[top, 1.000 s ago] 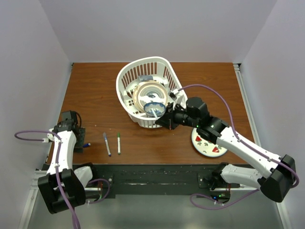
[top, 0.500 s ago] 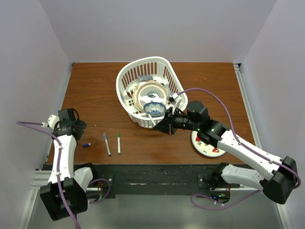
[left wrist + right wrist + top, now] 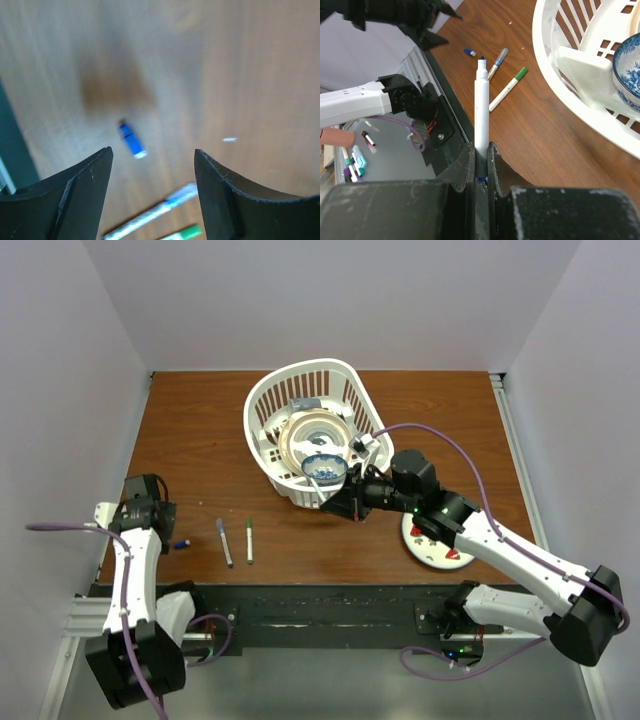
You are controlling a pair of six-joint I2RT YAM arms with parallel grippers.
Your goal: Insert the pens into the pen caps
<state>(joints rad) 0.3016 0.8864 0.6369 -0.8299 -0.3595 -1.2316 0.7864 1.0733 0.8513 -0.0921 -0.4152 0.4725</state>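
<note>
Right gripper [image 3: 481, 150] clamps the uncapped pen [image 3: 481, 95], tip pointing outward. Left gripper [image 3: 152, 157] hangs released and empty over the blue cap [image 3: 131, 140], which lies on the table [image 3: 240, 75] at the jaws' 11 o'clock. Risk: an off-centre closure may flick the small cap away.

Bare worktop [image 3: 190, 430] all round the blue cap [image 3: 132, 141], room for the spread left hand [image 3: 152, 154] straight above. Grey-tipped pen [image 3: 224, 542] and green-tipped pen [image 3: 249, 539] just right of it, lying apart. Basket [image 3: 262, 400] blocking the far middle; right hand [image 3: 481, 150], clamped on third pen [image 3: 481, 105], close by its near wall.
</note>
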